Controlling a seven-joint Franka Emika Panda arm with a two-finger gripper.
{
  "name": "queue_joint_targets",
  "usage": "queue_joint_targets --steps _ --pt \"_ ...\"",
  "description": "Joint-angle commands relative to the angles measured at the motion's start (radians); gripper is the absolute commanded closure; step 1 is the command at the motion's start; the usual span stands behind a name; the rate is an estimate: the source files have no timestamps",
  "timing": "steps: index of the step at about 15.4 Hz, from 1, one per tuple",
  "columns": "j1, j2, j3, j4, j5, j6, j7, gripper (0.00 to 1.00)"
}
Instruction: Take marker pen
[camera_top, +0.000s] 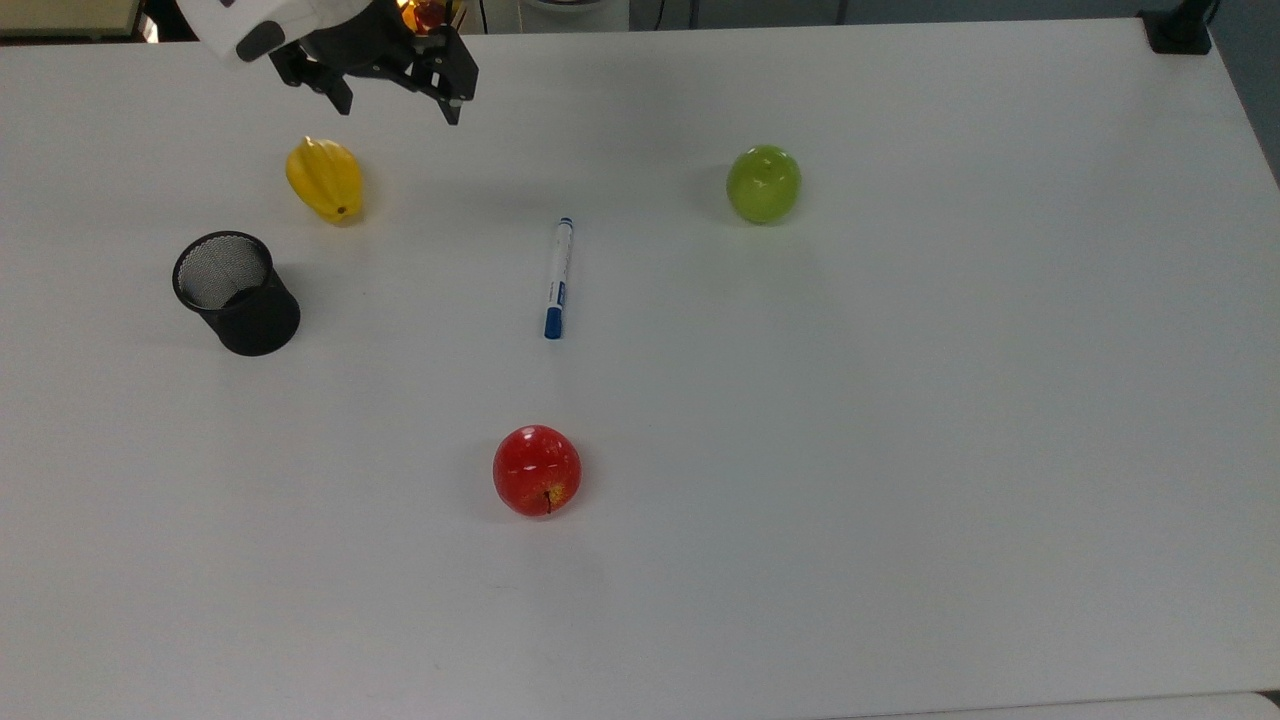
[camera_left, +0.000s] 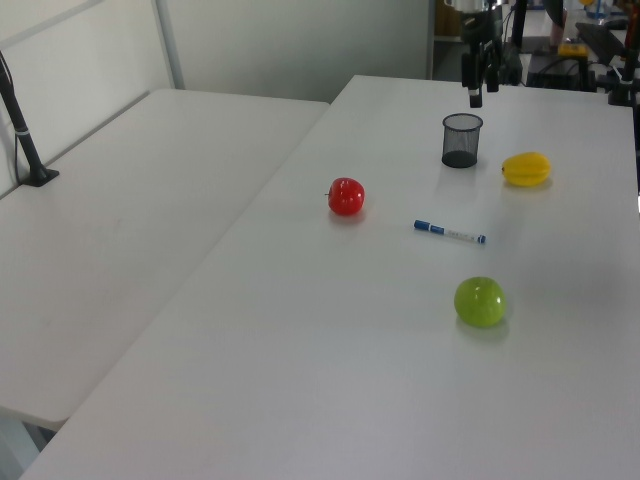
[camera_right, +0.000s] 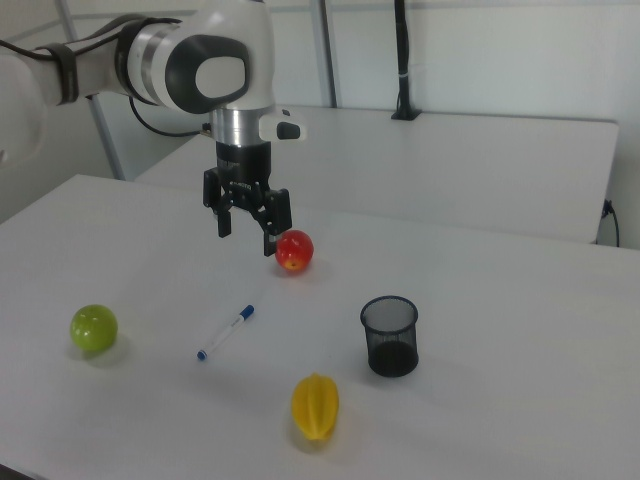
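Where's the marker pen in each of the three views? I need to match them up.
Top view: marker pen near centre, left of the green apple, blue cap toward the red apple.
Left view: marker pen right of centre, between the two apples.
Right view: marker pen lower left of centre, right of the green apple.
Shared landmark: the red apple.
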Motion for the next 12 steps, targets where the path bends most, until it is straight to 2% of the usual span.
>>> queue_joint_targets --steps 1,6,12 --pt "-0.027 -0.065 0.000 -0.032 0.007 -0.018 0.007 0.00" --pt "-0.066 -0.131 -0.001 -0.040 0.024 -0.050 0.006 0.00" --pt "-0.067 -0.148 0.000 -0.041 0.024 -0.081 0.006 0.00"
